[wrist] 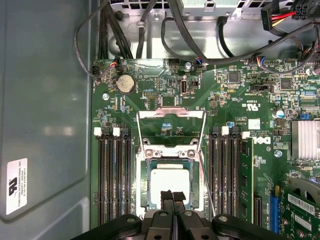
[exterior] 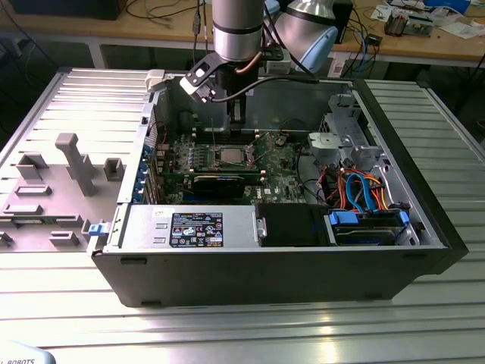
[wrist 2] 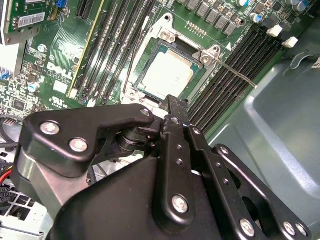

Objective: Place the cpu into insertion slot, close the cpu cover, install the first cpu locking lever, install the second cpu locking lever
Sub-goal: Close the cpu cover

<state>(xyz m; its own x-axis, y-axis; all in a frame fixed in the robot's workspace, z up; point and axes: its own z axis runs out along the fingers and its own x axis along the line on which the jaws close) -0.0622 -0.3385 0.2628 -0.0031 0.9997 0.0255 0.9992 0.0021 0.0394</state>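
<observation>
I see my black two-fingered gripper [wrist: 172, 196] clenched on nothing, just above the flat silvery square cpu [wrist: 170, 181] seated in its socket. The thin metal-frame cpu cover [wrist: 172, 114] lies open beyond the fingertips.

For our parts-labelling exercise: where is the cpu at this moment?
In the first wrist view the cpu sits in the socket, between two banks of memory slots, with the open cpu cover lying back beside it.

My matte black metal pincer [wrist: 172, 196] has linked bars dotted with silver screws [wrist 2: 180, 202]; my silver-grey cylindrical arm [exterior: 236, 26] carries what looks like a coppery cable [exterior: 248, 67].
</observation>
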